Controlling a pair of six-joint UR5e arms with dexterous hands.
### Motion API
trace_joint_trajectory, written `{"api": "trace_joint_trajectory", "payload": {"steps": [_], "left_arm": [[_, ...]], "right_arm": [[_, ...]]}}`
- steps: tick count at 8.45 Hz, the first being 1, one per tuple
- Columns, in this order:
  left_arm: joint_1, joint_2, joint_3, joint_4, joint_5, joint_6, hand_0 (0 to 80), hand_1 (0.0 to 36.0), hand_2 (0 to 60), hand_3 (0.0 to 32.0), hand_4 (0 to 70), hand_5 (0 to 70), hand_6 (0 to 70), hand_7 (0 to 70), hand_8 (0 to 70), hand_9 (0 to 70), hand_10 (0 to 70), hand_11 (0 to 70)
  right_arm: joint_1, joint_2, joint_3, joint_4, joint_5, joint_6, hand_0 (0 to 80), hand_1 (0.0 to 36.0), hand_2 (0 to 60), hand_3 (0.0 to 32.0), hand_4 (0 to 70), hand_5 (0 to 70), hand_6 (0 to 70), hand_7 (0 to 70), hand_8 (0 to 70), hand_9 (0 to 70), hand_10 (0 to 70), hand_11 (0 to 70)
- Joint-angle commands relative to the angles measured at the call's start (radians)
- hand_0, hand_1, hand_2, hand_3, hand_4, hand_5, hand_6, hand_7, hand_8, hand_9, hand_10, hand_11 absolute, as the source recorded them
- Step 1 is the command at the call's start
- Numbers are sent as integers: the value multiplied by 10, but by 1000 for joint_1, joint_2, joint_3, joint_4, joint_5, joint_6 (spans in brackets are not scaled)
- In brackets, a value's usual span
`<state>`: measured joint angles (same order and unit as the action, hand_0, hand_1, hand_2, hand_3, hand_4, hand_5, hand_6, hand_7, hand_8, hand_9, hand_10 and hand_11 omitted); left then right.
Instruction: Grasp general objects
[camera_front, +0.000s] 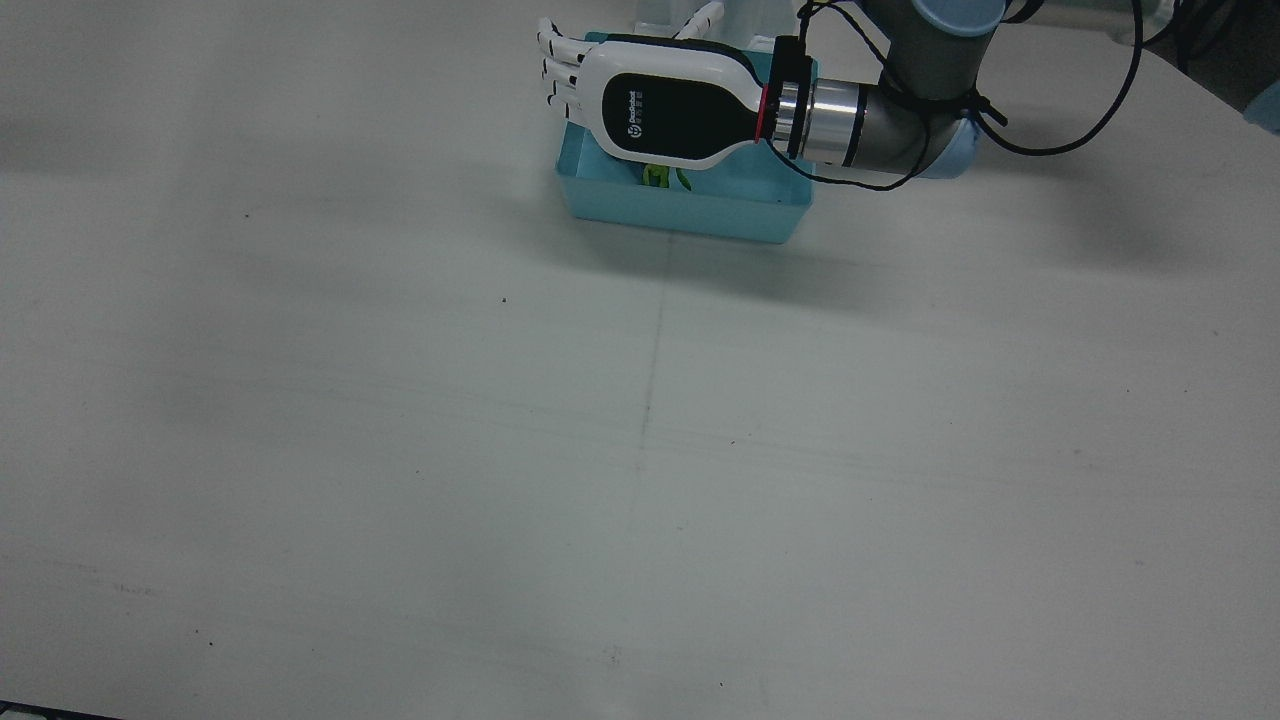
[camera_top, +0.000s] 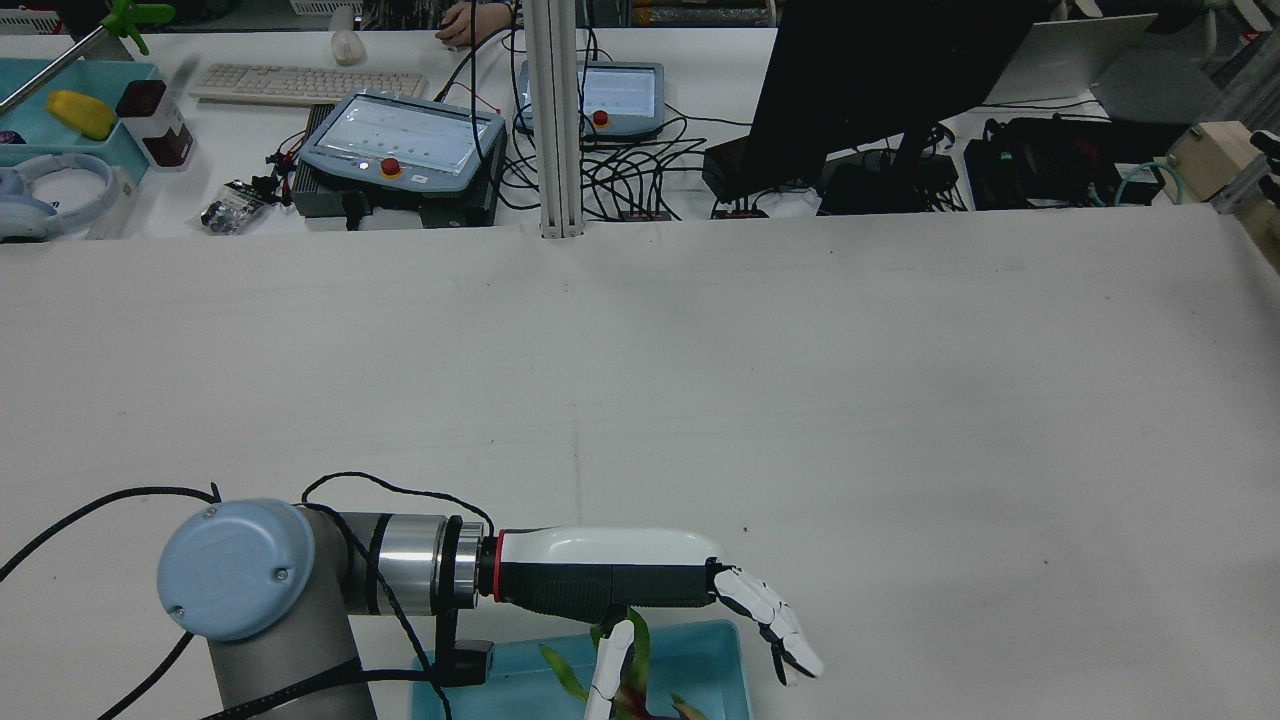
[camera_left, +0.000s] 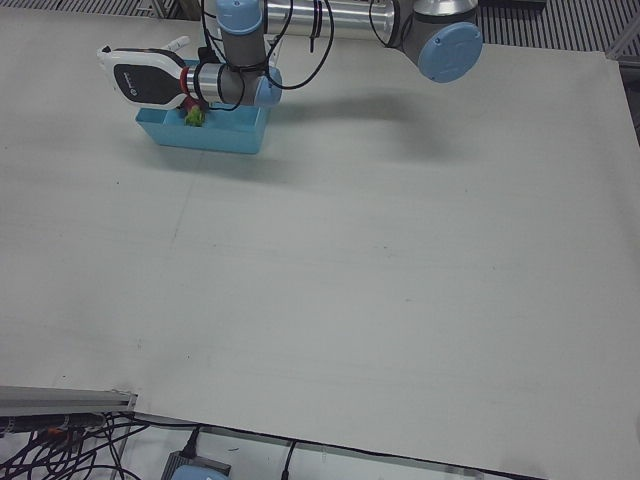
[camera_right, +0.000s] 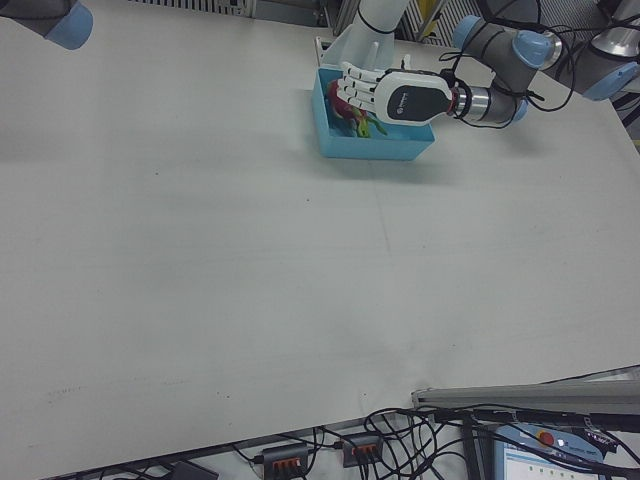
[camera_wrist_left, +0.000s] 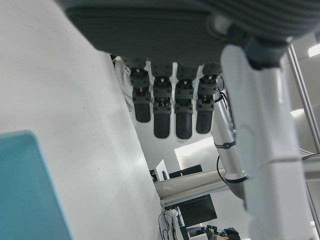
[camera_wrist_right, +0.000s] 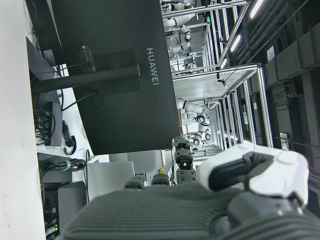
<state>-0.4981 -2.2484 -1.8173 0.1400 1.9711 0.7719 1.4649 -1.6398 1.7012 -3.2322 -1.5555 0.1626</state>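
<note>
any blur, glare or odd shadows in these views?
Front view: soft, with a broad diffuse shadow beside the blue bin and left hand; no glare. Rear view: sharp on the table, slight motion smear at top left. Left hand view: palm out of focus. Right hand view: bright ceiling strips, sideways picture.

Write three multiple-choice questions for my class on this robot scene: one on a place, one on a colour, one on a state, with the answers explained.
1. Where is the left hand?
A. Above the tray
B. At the table's near edge
C. Resting on a keyboard

2. What colour is the tray?
A. Red
B. Light blue
C. Black

3. What state is the left hand in?
A. Closed round a bottle
B. Open, holding nothing
C. Flat on the table

Answers:
1 A, the front view shows it over the tray.
2 B, its walls are light blue in every view that shows it.
3 B, the fingers are stretched out with nothing between them, and the colourful object lies in the tray.
</note>
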Motion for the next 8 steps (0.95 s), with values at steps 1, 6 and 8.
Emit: {"api": "trace_joint_trajectory", "payload": {"steps": [1, 6, 8], "left_arm": [[-226, 73, 51, -29, 0, 1, 487, 169, 473, 0, 233, 700, 510, 700, 497, 586, 358, 512], [-712, 118, 496, -377, -67, -71, 545, 226, 488, 0, 271, 700, 552, 700, 502, 577, 344, 501], [-743, 156, 558, -437, -206, -45, 553, 246, 527, 0, 275, 700, 555, 700, 490, 566, 328, 480]], "right_arm": [[0, 0, -2, 2, 0, 0, 0, 0, 0, 0, 0, 0, 0, 0, 0, 0, 0, 0], [0, 0, -2, 3, 0, 0, 0, 0, 0, 0, 0, 0, 0, 0, 0, 0, 0, 0], [0, 0, -3, 3, 0, 0, 0, 0, 0, 0, 0, 0, 0, 0, 0, 0, 0, 0]]}}
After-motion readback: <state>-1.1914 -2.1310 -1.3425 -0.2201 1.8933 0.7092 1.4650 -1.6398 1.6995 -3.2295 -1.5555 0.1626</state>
